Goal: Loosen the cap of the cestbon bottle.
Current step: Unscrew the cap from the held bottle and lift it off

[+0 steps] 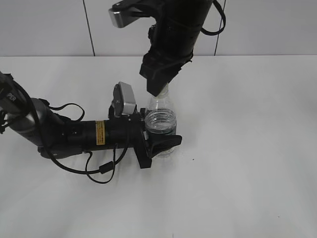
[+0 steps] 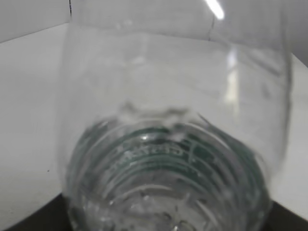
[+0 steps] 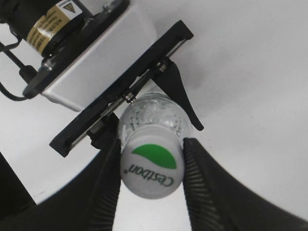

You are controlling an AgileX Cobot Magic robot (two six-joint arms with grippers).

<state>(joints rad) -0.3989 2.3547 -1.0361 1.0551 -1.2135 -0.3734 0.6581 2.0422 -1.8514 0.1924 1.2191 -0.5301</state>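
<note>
- cestbon bottle (image 1: 161, 121): upright on the worktop (image 1: 247, 148), roughly mid-worktop, a bit nearer the far edge than the near one, well clear of both side edges. Clear plastic, water inside, green label band low on the body.
- cap (image 3: 151, 166): on the neck, white with a green patch and "Cestbon" lettering on top. In the exterior view it's hidden behind the right claw.
- left claw (image 1: 161, 141): comes in low from the left edge, arm lying close over the worktop, jaws closed around the bottle's lower body at label height. The left wrist view is filled by the bottle wall, blurred; green lettering shows through the water.
- right claw (image 3: 151, 168): hangs down from above on the far side, one ribbed finger (image 3: 108, 192) on each side of the cap, both touching it, narrow grip on the cap.
- Worktop: plain white, matte, a few tiny dark specks near the bottle on the near-right side. Soft shadow under the left arm.
- Cable (image 1: 94, 171) from the left arm loops on the worktop towards the near-left.
- Room: light grey panelled wall (image 1: 44, 27) behind the far edge, thin dark vertical seams between panels.
</note>
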